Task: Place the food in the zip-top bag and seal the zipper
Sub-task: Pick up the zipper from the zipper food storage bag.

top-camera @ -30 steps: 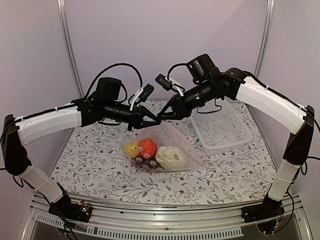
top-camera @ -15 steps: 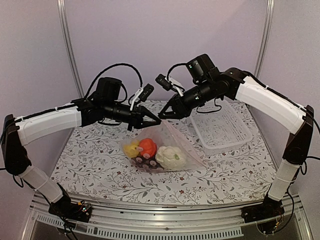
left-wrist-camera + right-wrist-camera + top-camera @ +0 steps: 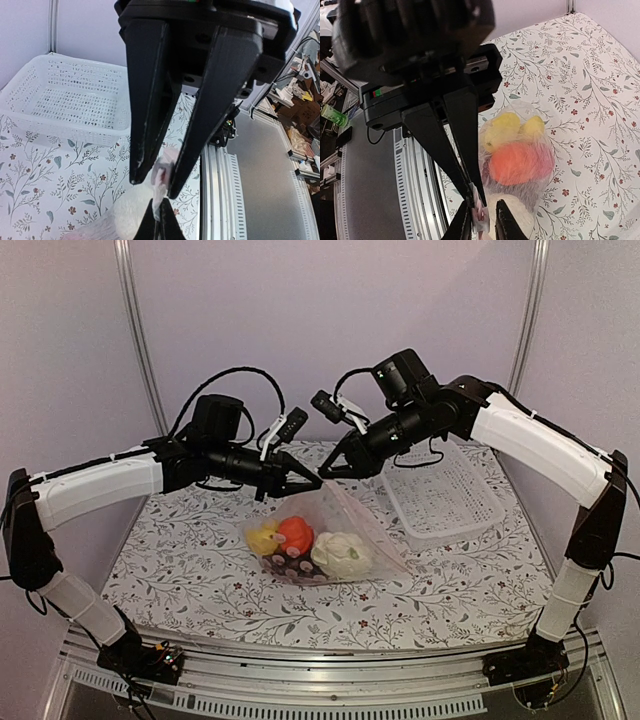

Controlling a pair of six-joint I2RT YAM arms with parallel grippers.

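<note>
The zip-top bag lies on the flowered table, its upper corner lifted. Inside it I see the food: yellow pieces, an orange pumpkin, a white cauliflower and dark grapes. My left gripper is shut on the zipper at that raised corner. Facing it tip to tip, my right gripper stands narrowly open around a small white and pink tab on the zipper. One finger touches the tab; a gap shows at the other. The same food shows through the bag in the right wrist view.
A white perforated basket stands at the back right of the table, also visible as the basket in the left wrist view. An aluminium rail runs along the near edge. Cables loop above both wrists.
My right gripper's jaws have narrowed around the tab on the zipper. Both arms and the bag have hardly moved.
</note>
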